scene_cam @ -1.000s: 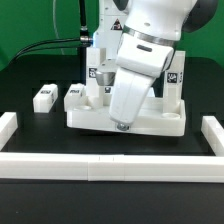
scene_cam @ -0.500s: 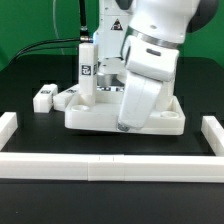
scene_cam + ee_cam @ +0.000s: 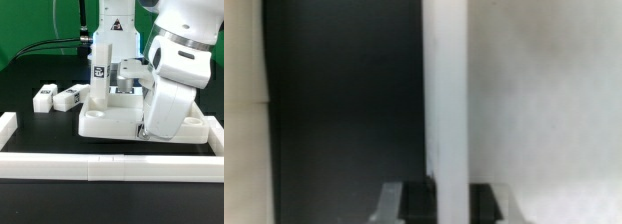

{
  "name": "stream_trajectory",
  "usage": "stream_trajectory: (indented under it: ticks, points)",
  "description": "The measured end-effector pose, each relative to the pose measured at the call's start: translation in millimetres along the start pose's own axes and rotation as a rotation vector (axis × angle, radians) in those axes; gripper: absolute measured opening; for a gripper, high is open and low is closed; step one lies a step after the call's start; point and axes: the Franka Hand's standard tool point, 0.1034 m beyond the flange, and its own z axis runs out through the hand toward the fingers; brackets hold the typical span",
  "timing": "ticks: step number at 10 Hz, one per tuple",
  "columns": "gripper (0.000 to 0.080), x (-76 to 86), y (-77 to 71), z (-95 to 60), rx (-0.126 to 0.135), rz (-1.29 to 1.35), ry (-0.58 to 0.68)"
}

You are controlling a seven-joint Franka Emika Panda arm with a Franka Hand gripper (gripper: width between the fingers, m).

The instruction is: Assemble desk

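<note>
The white desk top (image 3: 108, 124) lies on the black table with its rim up. One white tagged leg (image 3: 100, 66) stands upright in its back corner at the exterior view's left. My gripper (image 3: 143, 129) reaches down onto the front rim and is shut on it. In the wrist view the rim (image 3: 441, 100) runs as a white strip between my gripper (image 3: 441, 206) fingers, which press on both sides of it. Two loose tagged legs (image 3: 44, 97) (image 3: 70, 98) lie on the table to the exterior view's left of the desk top.
A low white border wall (image 3: 110, 166) runs along the front, with end pieces at the exterior view's left (image 3: 8, 127) and right (image 3: 216, 133). The desk top's right end is close to the right wall piece. The robot base (image 3: 114, 30) stands behind.
The desk top, with its upright leg, has slid to the exterior view's right together with my gripper. The loose leg farther to the exterior view's left has stayed in place; the other has turned.
</note>
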Motion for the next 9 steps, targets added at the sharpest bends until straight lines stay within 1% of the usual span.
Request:
stream_trajectory:
  ticks: [2, 3, 4, 5, 6, 7, 9]
  points:
    - [0.0053, -1.1, -0.3, 1.6, 0.003, 0.002, -0.001]
    - [0.0053, -2.9, 0.0, 3.8, 0.017, 0.002, -0.008]
    - [0.0053, -3.3, 7.4, 2.3, 0.017, 0.004, -0.013]
    - [0.0053, -2.1, 19.5, -0.1, 0.008, 0.006, -0.017]
    - [0.0053, -0.4, 27.7, -0.2, 0.010, 0.006, -0.021]
    - [0.0053, 0.4, 34.1, -1.3, 0.010, 0.008, -0.025]
    - [0.0053, 1.1, 44.5, -7.7, -0.005, 0.013, -0.024]
